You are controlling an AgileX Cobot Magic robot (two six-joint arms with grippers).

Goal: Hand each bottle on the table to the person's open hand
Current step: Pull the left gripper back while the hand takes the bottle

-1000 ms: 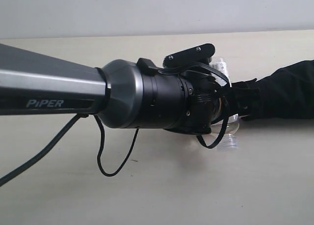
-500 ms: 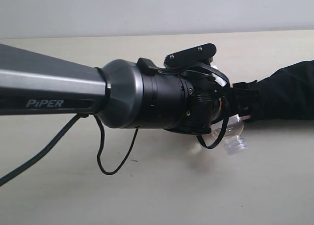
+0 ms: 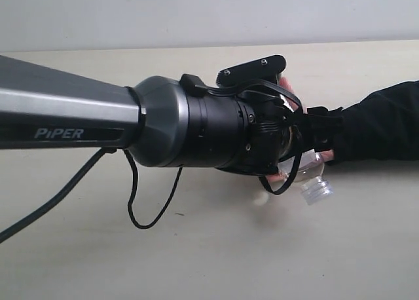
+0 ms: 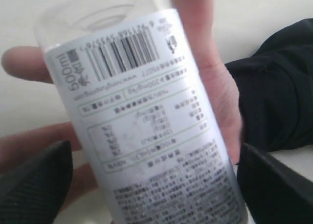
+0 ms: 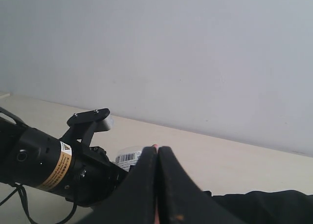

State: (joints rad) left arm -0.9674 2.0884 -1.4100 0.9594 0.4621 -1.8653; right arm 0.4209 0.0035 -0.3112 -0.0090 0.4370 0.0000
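Note:
A whitish bottle (image 4: 146, 126) with a white printed label and barcode lies in the person's open hand (image 4: 215, 82), whose fingers curl behind it. My left gripper (image 4: 156, 185) is open around the bottle, with a dark finger (image 4: 34, 180) on either side and a gap showing on one side. In the exterior view the bottle's clear cap end (image 3: 317, 190) sticks out below my left wrist (image 3: 262, 143), beside the black sleeve (image 3: 380, 123). My right gripper (image 5: 156, 153) is shut and empty, raised above the table (image 3: 229, 247). No other bottles are in view.
My left arm (image 3: 65, 123) stretches across the exterior view from the left, and a black cable (image 3: 141, 208) hangs in a loop under it. A pale wall (image 3: 209, 12) stands behind the table's far edge. The right wrist view looks across past the left wrist (image 5: 49, 165).
The bottle's cap end has swung to the right under my left wrist. The person's fingers have come up around the bottle. My left wrist has eased slightly left.

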